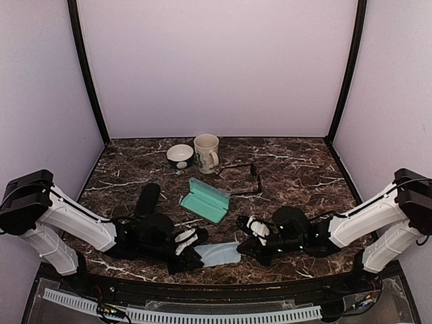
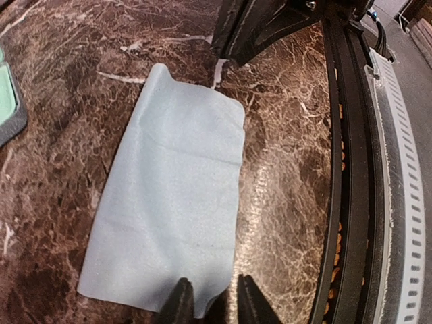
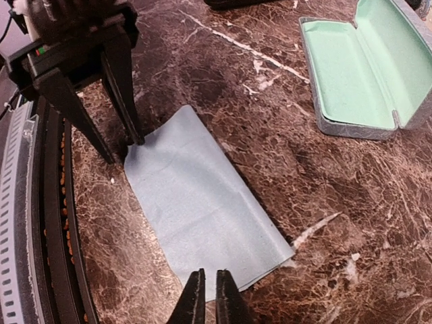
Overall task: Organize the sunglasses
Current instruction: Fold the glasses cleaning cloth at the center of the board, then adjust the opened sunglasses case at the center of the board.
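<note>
Progress on the tidying is judged to be slight. The wire-framed sunglasses (image 1: 256, 179) are seen lying loose on the marble surface (image 1: 297, 169), right of centre in the overhead view, with their arms unfolded. They lie near a mug (image 1: 206, 152) and apart from the open hard case (image 1: 205, 200), whose mint-green lining is bare. Only this one pair can be made out, and no second pair is found in any view. A black oval case (image 1: 147, 200) is laid to the left of the open case, and a bowl (image 1: 179, 156) is set beside the mug toward the upper middle. A pale blue cloth (image 2: 169, 196) is spread almost flat at the lower middle of the overhead view, between the two arms. The left tool (image 2: 210, 297) is held at one short edge of the cloth, its fingers parted by a small gap and nothing clamped between them. The right tool (image 3: 210, 293) is placed at the opposite edge with its fingers drawn nearly together, and whether the cloth's edge is pinched there cannot be told. By this reading nothing has yet been packed: the glasses are to be folded, laid in a case and shut in, and the cloth is to be stowed.
</note>
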`<state>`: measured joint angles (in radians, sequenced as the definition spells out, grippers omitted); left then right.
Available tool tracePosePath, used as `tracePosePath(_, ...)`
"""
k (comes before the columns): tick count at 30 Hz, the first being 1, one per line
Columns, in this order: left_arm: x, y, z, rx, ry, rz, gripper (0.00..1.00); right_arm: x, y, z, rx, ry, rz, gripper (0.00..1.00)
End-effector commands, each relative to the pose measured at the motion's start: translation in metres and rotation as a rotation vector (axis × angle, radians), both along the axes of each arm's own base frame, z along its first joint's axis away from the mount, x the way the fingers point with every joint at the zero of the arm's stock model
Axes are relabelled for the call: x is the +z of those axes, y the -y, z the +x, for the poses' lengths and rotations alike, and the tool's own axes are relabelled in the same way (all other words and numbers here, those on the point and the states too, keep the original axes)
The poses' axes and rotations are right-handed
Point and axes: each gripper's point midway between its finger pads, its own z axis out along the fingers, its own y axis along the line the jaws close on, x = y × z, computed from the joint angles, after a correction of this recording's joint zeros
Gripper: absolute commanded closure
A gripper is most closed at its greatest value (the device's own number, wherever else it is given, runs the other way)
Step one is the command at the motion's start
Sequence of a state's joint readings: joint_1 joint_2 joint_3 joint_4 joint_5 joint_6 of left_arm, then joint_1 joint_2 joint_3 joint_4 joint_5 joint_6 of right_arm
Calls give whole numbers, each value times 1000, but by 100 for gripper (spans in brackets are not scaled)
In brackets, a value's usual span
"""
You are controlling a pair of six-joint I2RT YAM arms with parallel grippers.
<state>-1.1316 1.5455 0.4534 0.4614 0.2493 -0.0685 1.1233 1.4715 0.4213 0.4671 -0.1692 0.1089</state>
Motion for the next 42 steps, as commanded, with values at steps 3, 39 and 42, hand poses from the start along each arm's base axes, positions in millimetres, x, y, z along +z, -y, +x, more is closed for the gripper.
tracePosePath(3,21,-2,11,61,50,-13,65,1,-5,28,-156,-45,-65,86)
tracePosePath(39,10,-13,51,191,-136,-23,46,-40,-2,50,-135,-287,-165,78)
tracePosePath(42,8,-12,52,188,-135,-18,47,-39,-2,53,-132,-290,-162,82)
